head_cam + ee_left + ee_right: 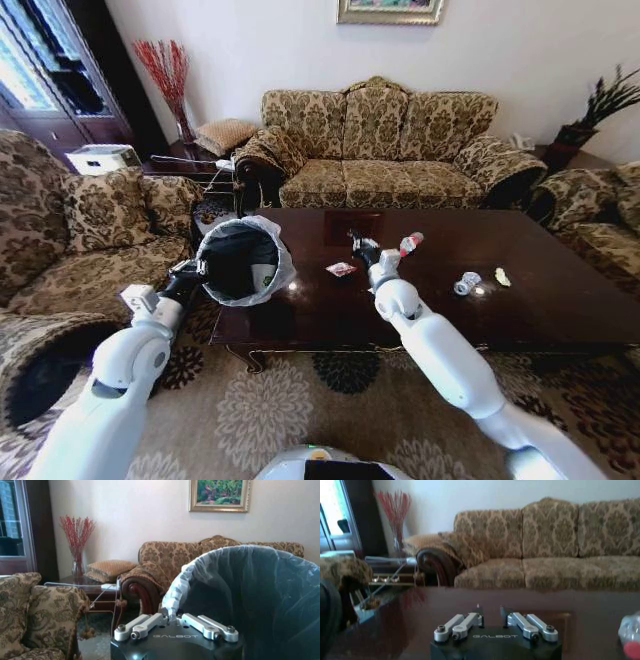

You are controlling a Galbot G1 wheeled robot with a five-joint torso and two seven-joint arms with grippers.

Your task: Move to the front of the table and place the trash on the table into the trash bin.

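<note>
Trash lies scattered on the table (pixel 560 300), a dark, glossy, rectangular top with a rectangular inlay at its far edge, left of centre; a clear bottle with a red cap (pixel 411 243) lies on its side just beyond the right gripper (pixel 357 240); a small red-and-white wrapper (pixel 341 269) sits near the middle of the top, to the left of the right arm; a crushed clear bottle (pixel 467 284) and a small pale yellowish scrap (pixel 502 277) lie close together toward the right side, well apart from the gripper.

Trash bin (pixel 240 260): small, round, black, lined with a whitish see-through bag ruffled over the rim; tilted so the mouth faces the head camera; held off the floor at the table's left end, rim overlapping the table edge; a large pale patch with a green mark visible inside.

Left gripper (pixel 170 619): clenched on the bagged rim of the bin, seen from the left wrist with the liner pinched between the fingers; bin wall looms just beyond.

Right gripper: reaches over the table near the inlay; in the right wrist view its fingers (pixel 478 612) stand apart with a narrow gap and nothing between them; the red-capped bottle shows blurred at the frame edge, beside but not touching.
</note>
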